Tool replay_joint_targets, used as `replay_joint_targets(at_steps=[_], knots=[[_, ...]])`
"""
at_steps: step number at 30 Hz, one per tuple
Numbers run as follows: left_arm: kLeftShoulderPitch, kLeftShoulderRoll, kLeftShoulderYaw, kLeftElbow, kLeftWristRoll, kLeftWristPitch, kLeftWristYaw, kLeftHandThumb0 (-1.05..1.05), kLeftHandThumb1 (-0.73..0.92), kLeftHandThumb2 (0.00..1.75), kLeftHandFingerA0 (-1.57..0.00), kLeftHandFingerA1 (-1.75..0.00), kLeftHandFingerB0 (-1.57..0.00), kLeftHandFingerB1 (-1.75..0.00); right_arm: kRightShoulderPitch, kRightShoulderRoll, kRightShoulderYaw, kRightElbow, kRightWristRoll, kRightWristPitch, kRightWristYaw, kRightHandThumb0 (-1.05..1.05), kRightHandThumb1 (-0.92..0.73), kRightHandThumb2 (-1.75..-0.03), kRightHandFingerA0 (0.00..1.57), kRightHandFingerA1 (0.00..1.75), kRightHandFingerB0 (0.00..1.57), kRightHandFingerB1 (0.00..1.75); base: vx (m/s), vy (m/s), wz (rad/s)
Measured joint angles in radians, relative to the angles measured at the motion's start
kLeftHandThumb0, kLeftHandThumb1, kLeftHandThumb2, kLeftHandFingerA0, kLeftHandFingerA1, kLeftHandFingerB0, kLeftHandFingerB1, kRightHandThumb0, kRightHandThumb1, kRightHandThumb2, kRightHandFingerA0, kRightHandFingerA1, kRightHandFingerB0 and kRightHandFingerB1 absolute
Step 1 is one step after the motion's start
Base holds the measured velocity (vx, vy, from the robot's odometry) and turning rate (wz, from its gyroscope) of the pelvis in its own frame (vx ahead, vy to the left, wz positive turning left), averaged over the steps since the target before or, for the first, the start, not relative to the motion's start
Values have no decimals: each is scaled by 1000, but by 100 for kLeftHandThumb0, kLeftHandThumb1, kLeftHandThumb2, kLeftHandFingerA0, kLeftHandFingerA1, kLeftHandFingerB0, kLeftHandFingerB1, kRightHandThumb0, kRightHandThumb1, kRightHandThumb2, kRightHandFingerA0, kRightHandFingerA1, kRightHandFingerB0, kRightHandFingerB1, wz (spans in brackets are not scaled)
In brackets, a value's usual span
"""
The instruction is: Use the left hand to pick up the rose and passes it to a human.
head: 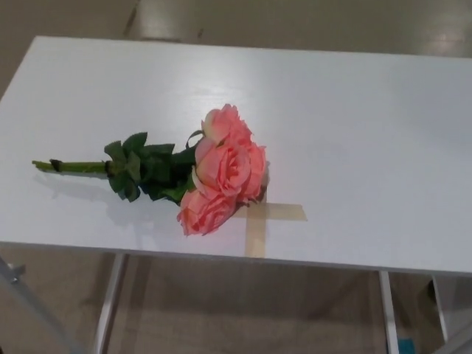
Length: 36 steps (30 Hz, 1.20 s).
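Rose (221,173) lying near the surface (354,118) front edge, no hand showing yet.
I'd grab the bare stem (74,167) toward the left edge, not the blooms.

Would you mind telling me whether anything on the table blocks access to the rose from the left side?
Nothing visible does. The rose lies alone on the white table, its stem pointing left over bare surface. Neither hand is in view, and only flat tape lies nearby.

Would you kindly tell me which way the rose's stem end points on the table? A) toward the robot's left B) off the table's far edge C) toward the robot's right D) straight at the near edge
A: the rose lies on the white table with its green stem running to picture left, blooms toward the middle.
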Motion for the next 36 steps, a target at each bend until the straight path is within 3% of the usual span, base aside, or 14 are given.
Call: replay_joint_targets(at_steps=[10, 11, 16, 17, 21, 22, 23, 25, 26, 28, 29, 32, 34, 36], knots=[[2, 1, 1, 21, 9, -28, -18, -53, 53, 56, -41, -36, -27, -31, 10, -1, 0, 15, -1, -18, 0, -34, -64, -58, 76, 49, 57, 41, 0, 0, 0], [3, 1, 1, 21, 9, -30, -20, -60, 44, 74, -32, -45, -20, -39, 11, -1, 0, 15, -1, -19, 0, -34, -63, -59, 76, 49, 57, 42, 0, 0, 0], [7, 2, 4, 17, 9, -47, -41, -64, 42, 73, -27, -43, -18, -37, 22, -2, 0, 16, -1, -28, -1, -34, -63, -58, 77, 49, 58, 42, 0, 0, 0], [13, 2, 5, 14, 9, -53, -48, -59, 49, 56, -31, -34, -25, -29, 28, -2, 0, 17, -1, -29, -2, -35, -63, -58, 77, 49, 57, 41, 0, 0, 0], [80, 18, 18, -19, 1, -118, -110, -61, 48, 56, -33, -34, -32, -31, 76, -2, -1, 22, -1, -39, -5, -34, -62, -58, 77, 50, 55, 41, 0, 0, 0], [93, 22, 22, -27, -2, -132, -124, -66, 42, 76, -29, -43, -29, -41, 84, -2, 0, 23, -1, -41, -6, -40, -52, -79, 71, 61, 50, 53, 0, 0, 0], [112, 26, 32, -39, -8, -147, -139, -67, 42, 76, -29, -42, -32, -42, 93, -2, 0, 25, -1, -42, -7, -40, -52, -80, 71, 62, 50, 53, 0, 0, 0], [159, 33, 61, -79, -22, -183, -171, -67, 42, 76, -30, -43, -31, -41, 112, -2, 2, 27, -2, -44, -9, -40, -52, -80, 71, 62, 50, 53, 0, 0, 0], [187, 36, 77, -107, -32, -202, -185, -67, 42, 76, -31, -43, -32, -42, 122, -2, 2, 28, -2, -45, -10, -34, -62, -59, 78, 50, 54, 41, 0, 0, 0], [234, 40, 105, -163, -50, -231, -208, -66, 41, 76, -33, -44, -31, -41, 134, -2, 4, 28, -4, -46, -13, -36, -62, -59, 78, 50, 53, 40, 0, 0, 0], [260, 41, 121, -194, -58, -245, -218, -64, 44, 57, -37, -35, -36, -33, 140, -2, 6, 28, -5, -48, -14, -36, -62, -59, 78, 50, 53, 40, 0, 0, 0], [328, 45, 169, -271, -91, -282, -246, -61, 47, 56, -38, -34, -37, -32, 155, -2, 12, 28, -9, -53, -16, -36, -62, -59, 78, 50, 53, 40, 0, 0, 0], [381, 46, 215, -346, -120, -302, -263, -55, 36, 78, -38, -51, -22, -41, 158, -2, 15, 27, -10, -56, -17, -36, -62, -59, 78, 50, 53, 40, 0, 0, 0], [418, 46, 249, -412, -138, -316, -270, -56, 37, 78, -39, -51, -23, -41, 158, -2, 17, 27, -10, -57, -18, -36, -62, -59, 78, 50, 53, 40, 0, 0, 0]])
